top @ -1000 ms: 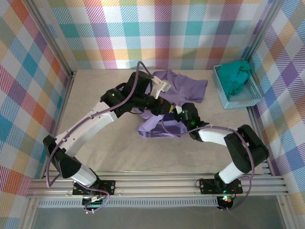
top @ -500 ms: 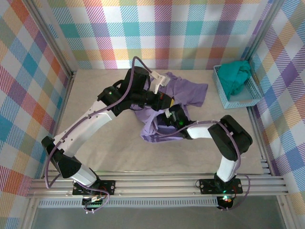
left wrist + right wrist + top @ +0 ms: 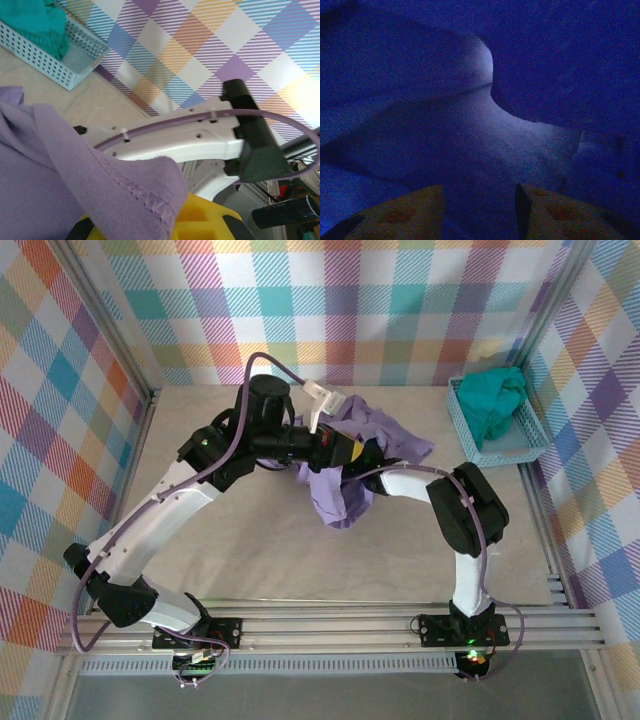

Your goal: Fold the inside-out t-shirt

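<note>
T-shirt (image 3: pixel 338 490), one bunched purple piece, hangs over the middle of the table (image 3: pixel 230 540) from the left gripper (image 3: pixel 348 452), which is closed tight on it; the left wrist view shows a stitched edge lying over a yellow finger. Under the cloth, the dark right wrist view shows the right gripper (image 3: pixel 479 194) with two fingers partly apart, holding nothing. From above, one blue basket (image 3: pixel 522 446) holds one teal garment (image 3: pixel 495 395).

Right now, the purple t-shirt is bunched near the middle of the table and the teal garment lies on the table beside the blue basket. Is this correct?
Not quite: the teal garment lies inside the blue basket, not beside it, as the top external view shows. The purple t-shirt is indeed bunched near the middle of the table.
</note>
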{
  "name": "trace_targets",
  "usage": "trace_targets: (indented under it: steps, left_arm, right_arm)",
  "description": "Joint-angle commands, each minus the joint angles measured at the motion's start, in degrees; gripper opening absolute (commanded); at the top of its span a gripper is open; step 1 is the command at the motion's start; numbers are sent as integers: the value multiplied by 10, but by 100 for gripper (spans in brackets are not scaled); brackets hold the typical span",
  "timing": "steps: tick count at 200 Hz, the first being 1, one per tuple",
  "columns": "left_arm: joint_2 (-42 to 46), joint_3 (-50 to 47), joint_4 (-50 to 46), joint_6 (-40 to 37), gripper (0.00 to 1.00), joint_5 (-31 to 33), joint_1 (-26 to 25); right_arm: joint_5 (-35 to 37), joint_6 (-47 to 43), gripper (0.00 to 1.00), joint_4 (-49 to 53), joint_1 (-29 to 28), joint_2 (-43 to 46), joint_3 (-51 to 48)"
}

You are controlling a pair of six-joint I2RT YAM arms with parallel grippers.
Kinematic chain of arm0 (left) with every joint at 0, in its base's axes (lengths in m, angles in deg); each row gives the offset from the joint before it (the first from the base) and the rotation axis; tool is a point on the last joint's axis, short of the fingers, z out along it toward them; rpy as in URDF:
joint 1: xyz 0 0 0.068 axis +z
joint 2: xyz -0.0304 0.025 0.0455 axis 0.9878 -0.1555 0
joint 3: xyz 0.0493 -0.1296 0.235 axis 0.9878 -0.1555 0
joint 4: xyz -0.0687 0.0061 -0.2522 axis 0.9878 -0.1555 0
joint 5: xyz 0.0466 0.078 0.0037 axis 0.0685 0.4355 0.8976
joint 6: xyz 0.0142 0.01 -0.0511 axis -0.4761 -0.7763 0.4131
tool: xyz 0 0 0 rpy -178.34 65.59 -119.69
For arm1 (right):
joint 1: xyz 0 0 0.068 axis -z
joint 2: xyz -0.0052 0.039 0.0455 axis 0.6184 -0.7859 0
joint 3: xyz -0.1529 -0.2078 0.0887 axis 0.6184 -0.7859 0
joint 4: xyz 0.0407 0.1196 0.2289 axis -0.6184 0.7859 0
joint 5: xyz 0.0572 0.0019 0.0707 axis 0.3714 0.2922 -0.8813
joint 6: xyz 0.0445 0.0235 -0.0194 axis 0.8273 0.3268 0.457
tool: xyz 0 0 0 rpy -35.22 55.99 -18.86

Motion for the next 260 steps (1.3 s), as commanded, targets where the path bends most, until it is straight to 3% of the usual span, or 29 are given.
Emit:
trace_targets:
  steps: [1,83,111,158,177,193,215,231,260]
  left_arm:
    - [25,18,30,5,0,-25,-13]
    - [13,52,20,-9,0,5,-13]
    - [22,74,13,-23,0,47,-13]
    - [61,64,29,-43,0,128,-13]
    - [69,49,32,-47,0,179,-12]
    - [74,41,30,-45,0,234,-12]
    - [80,26,33,-48,0,324,-11]
    - [76,15,29,-46,0,391,-2]
    - [45,-12,33,-25,0,454,49]
  right_arm:
    - [-15,-15,44,77,13,-25,48]
    - [-24,-45,61,281,15,-125,219]
    - [-37,-49,69,345,16,-158,273]
    - [-57,-41,70,399,19,-209,325]
    - [-72,-37,63,416,23,-223,338]
    - [-94,-33,46,419,31,-221,340]
    - [-132,-29,17,423,43,-209,336]
    - [-148,-35,3,400,47,-176,310]
    - [-200,-37,0,345,47,-86,247]
